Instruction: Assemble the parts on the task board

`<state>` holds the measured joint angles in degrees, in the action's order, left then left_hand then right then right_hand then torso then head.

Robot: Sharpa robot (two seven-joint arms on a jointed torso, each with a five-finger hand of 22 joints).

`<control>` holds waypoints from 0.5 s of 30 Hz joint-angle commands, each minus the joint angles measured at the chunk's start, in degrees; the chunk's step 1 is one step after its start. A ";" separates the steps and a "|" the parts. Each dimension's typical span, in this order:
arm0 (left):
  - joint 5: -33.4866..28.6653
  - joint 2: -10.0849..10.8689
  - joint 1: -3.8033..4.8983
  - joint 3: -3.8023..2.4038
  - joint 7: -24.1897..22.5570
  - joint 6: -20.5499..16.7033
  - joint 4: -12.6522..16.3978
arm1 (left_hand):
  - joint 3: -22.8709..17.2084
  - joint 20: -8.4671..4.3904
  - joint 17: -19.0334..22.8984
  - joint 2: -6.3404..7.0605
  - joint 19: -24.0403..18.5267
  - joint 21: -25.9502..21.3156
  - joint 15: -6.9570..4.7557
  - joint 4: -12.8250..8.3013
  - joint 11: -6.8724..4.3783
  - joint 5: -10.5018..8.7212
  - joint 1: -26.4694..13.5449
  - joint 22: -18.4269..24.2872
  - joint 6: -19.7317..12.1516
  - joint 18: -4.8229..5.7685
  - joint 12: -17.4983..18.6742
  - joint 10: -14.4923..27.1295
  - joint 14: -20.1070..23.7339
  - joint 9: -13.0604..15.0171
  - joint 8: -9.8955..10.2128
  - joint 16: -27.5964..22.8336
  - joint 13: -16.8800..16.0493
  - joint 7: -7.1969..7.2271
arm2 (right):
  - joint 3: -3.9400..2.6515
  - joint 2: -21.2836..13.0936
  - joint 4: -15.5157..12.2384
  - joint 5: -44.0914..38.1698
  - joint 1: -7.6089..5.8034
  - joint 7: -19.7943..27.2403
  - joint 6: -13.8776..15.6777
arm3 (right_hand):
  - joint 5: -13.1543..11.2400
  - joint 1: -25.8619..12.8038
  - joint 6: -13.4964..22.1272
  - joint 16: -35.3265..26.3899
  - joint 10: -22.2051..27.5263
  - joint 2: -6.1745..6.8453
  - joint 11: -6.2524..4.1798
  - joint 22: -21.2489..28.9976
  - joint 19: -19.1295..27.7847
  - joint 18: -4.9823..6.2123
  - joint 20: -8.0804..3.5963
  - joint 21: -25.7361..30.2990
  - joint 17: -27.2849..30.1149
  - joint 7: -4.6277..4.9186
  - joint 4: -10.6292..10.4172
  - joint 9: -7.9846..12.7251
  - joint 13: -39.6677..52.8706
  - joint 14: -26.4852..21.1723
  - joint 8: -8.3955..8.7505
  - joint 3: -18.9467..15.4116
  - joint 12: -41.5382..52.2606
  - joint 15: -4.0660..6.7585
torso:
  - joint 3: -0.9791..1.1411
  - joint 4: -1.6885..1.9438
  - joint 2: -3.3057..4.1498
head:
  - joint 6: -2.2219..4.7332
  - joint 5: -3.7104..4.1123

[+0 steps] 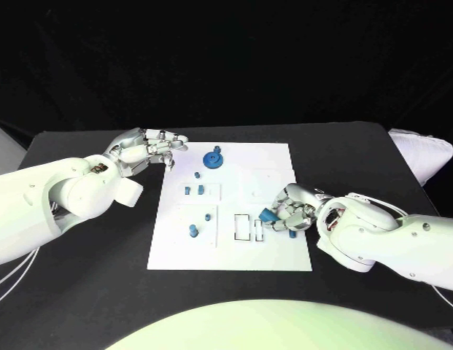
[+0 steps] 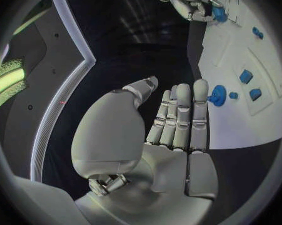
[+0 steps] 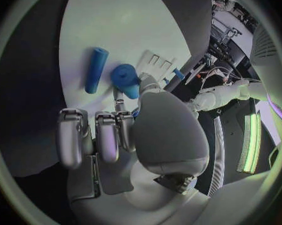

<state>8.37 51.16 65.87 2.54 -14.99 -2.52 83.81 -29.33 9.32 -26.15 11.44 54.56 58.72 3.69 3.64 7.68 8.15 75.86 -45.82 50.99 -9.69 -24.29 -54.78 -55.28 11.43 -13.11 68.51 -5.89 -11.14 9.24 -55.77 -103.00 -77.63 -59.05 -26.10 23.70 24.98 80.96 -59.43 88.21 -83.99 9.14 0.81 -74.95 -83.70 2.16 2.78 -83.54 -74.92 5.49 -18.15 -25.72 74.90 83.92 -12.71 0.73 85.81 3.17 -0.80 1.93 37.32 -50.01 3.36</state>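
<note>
The right hand (image 1: 289,209), right of middle, pinches a small blue part (image 1: 265,216) over the white task board (image 1: 273,157). It could slip. The left hand (image 1: 147,149), upper left, is spread, holding nothing.

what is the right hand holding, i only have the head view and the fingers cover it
observer: In the right wrist view the right hand pinches a round-headed blue part between thumb and fingers.
operator: anything lying close to it
observer: A blue cylinder stands upright on the task board beside that part, apart from the fingers.
operator: and the left hand, got anything in it
observer: No. The left wrist view shows the left hand with a bare palm and straight fingers. The blue disc sits on the board well below the fingertips, not gripped; they do not touch it.
</note>
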 commanded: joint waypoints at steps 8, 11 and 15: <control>-0.21 -0.05 0.00 -0.04 -0.13 1.02 0.06 | 0.00 -0.02 -0.07 -0.12 -0.48 -0.25 0.05 0.45 -0.08 0.03 0.24 0.01 -0.49 -0.67 -0.39 0.38 0.32 -0.08 -0.04 -0.05 -0.10 0.04 | 0.51 -0.65 -1.46 12.07 0.38 1.37 3.38 | -0.04 -2.32 -2.11 0.46 -3.64 1.86 -0.35 -11.44 -4.26 -0.79 -0.11 -0.85 -11.01 -0.50 1.54 0.48 11.95 5.20 -0.13 9.31 -0.07 0.19 | -0.05 0.01 -0.03 | 0.01 -0.29; -0.21 -0.08 0.00 -0.04 -0.11 1.02 0.02 | 0.00 -0.02 -0.07 -0.12 -0.48 -0.25 0.05 0.45 -0.08 0.03 0.24 0.01 -0.49 -0.67 -0.39 0.38 0.32 -0.08 -0.04 -0.05 -0.10 0.04 | 0.48 -0.90 -2.17 15.44 -0.09 2.23 4.15 | -0.86 -3.79 -2.63 0.56 -3.76 2.09 -0.52 -11.61 -4.35 -0.84 -0.20 -1.06 -11.32 -0.71 1.55 0.43 12.09 5.27 -0.40 10.42 0.09 0.31 | -0.06 -0.01 -0.04 | 0.01 -0.26; -0.21 -0.12 0.00 -0.04 -0.06 1.01 -0.01 | 0.00 -0.02 -0.07 -0.12 -0.48 -0.25 0.05 0.45 -0.08 0.03 0.24 0.01 -0.49 -0.67 -0.39 0.38 0.32 -0.08 -0.04 -0.05 -0.10 0.04 | 0.44 -1.13 -3.15 18.32 -0.91 3.09 4.85 | -2.36 -5.60 -2.92 0.64 -3.92 2.26 -0.62 -11.76 -4.42 -0.89 -0.29 -1.24 -11.58 -0.84 1.55 0.37 12.28 5.32 -0.64 11.20 0.30 0.41 | -0.05 -0.01 -0.01 | 0.06 -0.29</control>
<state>8.38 51.13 65.87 2.54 -14.86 -2.44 83.71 -29.33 9.32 -26.15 11.44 54.56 58.72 3.69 3.64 7.68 8.15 75.86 -45.82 50.99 -9.69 -24.29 -54.79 -55.28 11.43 -13.12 68.51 -5.93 -11.14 9.73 -56.86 -105.78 -64.66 -59.76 -25.03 27.65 22.57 75.86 -60.44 88.66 -83.86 11.52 0.61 -74.93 -83.74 2.15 2.75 -84.65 -74.91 6.31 -16.65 -25.01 74.94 83.93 -12.44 11.72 85.81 3.17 -0.86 1.92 37.30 -50.01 3.08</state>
